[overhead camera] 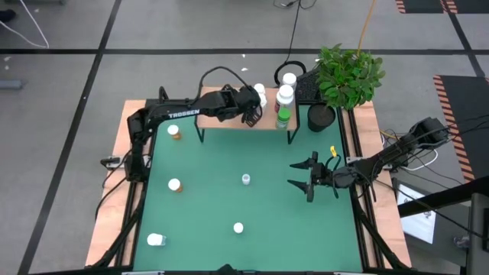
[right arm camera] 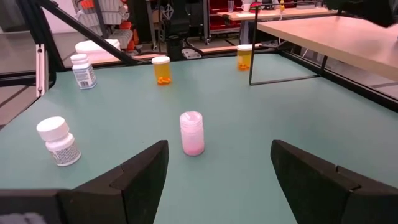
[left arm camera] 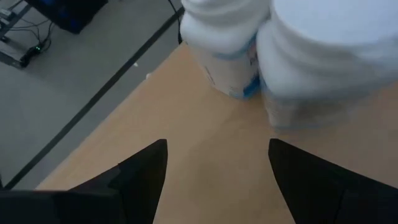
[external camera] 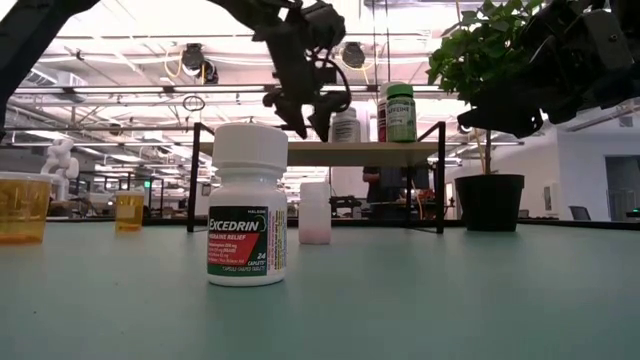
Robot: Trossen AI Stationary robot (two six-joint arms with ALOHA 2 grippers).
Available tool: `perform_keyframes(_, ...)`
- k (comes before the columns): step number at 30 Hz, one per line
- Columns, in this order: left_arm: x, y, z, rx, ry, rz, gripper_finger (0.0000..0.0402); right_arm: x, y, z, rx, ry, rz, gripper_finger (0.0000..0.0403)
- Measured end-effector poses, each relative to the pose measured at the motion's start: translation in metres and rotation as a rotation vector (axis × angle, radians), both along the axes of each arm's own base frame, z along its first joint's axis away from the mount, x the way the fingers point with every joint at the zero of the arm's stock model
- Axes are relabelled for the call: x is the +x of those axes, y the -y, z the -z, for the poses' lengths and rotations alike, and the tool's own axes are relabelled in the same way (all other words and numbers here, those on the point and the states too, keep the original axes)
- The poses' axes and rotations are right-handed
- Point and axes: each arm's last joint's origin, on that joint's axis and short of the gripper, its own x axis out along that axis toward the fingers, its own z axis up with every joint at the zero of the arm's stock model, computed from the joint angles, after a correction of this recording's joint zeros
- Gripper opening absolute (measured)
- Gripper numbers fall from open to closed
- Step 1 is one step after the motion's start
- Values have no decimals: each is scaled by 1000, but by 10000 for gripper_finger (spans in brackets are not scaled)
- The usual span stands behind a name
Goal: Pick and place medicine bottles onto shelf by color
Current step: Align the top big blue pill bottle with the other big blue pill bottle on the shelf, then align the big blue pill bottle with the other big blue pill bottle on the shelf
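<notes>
I'm looking down on the green mat, and the left gripper (overhead camera: pixel 250 107) is hovering over the shelf (overhead camera: pixel 229 122), its dark fingers (left arm camera: pixel 146 171) spread apart with nothing between them. The shelf is a flat, pale wood board on thin black legs, sitting at the far edge of the table, its long axis running left to right.

Just right of that gripper, I'm seeing bottles standing upright on the board: a white-capped bottle (overhead camera: pixel 261 95) and a green bottle (overhead camera: pixel 283 118) with another white-capped one just behind it. From the left wrist, two white bottles (left arm camera: pixel 227 25) are showing at the top and upper right of the frame, touching or nearly so.

The right gripper (overhead camera: pixel 312 177) is hanging over the right part of the mat, jaws spread wide and empty. Ahead of it, a small pink translucent bottle (right arm camera: pixel 191 133) is standing upright mid-table.

Still on the mat, all upright cylinders with white caps: two orange bottles (right arm camera: pixel 161 70) at the left, a white Excedrin bottle (external camera: pixel 247 204) near the front, and another white one (overhead camera: pixel 156 240) at the near left corner. A potted plant (overhead camera: pixel 345 76) is sitting at the far right.
</notes>
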Motion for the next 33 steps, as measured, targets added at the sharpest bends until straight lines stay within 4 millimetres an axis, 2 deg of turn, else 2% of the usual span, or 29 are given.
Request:
perform_keyframes(3,-9,11,-14,-5,-19,21,282,0,0,0,3,-4,1,276)
perform_keyframes(6,-27,29,-37,-13,-47,48,282,0,0,2,8,-13,2,276)
perform_keyframes(10,-62,62,-71,-6,-71,63,282,-1,0,3,14,-23,4,276)
perform_keyframes(12,-84,80,-79,16,-68,52,282,-1,0,3,15,-23,2,276)
perform_keyframes(15,-118,103,-78,15,-39,43,282,0,-1,0,27,2,-35,276)
perform_keyframes(18,-154,123,-66,-33,-8,24,282,1,-3,-4,33,37,-81,276)
perform_keyframes(24,-216,163,-37,-343,14,89,282,1,-4,-5,36,47,-86,276)
perform_keyframes(28,-235,198,-33,-553,-5,232,282,1,-4,-5,59,49,-81,276)
perform_keyframes(33,-244,244,-35,-623,-31,401,282,1,-4,-6,87,63,-87,276)
